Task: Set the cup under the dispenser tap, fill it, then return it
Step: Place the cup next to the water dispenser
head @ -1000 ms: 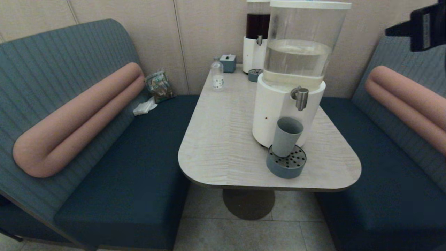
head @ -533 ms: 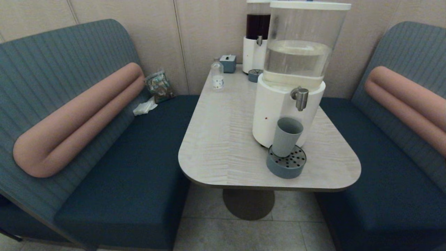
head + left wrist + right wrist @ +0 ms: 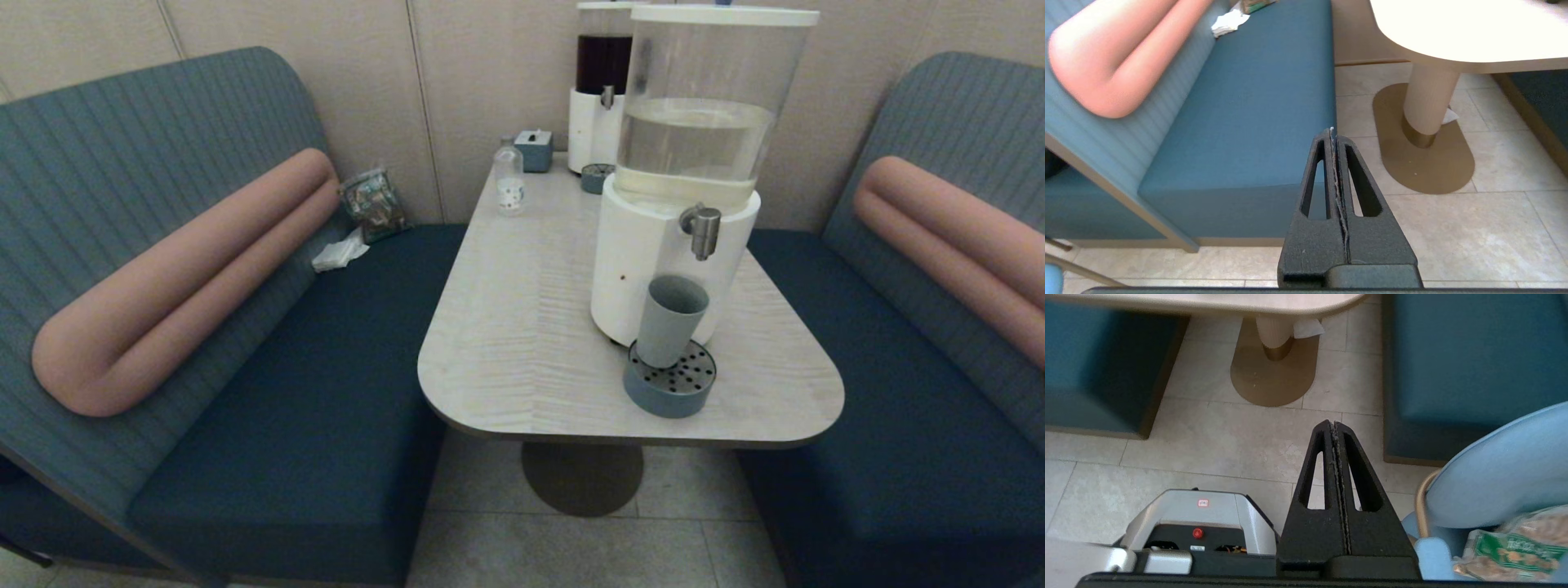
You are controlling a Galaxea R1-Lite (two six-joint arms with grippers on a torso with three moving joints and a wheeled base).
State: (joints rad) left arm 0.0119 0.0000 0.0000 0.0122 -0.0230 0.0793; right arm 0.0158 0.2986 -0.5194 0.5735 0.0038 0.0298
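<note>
Cup: the plain matte grey-blue handleless tumbler [image 3: 671, 320] stands upright on the round grey-blue perforated drip tray [image 3: 670, 384], close against the white base of the large clear-tank dispenser [image 3: 645, 261].
Tap: the short brushed-silver metal spout [image 3: 703, 229] hangs above the cup's open mouth, apart from its rim and slightly to the robot's right of the mouth's centre.
Surface: the pale wood-grain pedestal table [image 3: 522, 327] carries dispenser, tray and cup near its front right corner.
Left gripper: the black left gripper [image 3: 1334, 139] has its fingers pressed together on nothing; it hangs high over the tiled floor beside the blue bench seat [image 3: 1257, 102].
Right gripper: the black right gripper [image 3: 1334, 430] is likewise pressed together and empty, high over the floor; part of the robot's grey base [image 3: 1200, 522] shows beneath it.
Direction to cup: from either gripper the cup lies forward at roughly the same height, over the surface's edge; neither gripper shows in the head view.
Long axis: the cup's axis is vertical, so a level side grasp around its wall looks right.
Nearer arm: judging by the cup's place right of centre, the right arm seems nearer.
Fill level: cannot tell whether the cup holds liquid.
</note>
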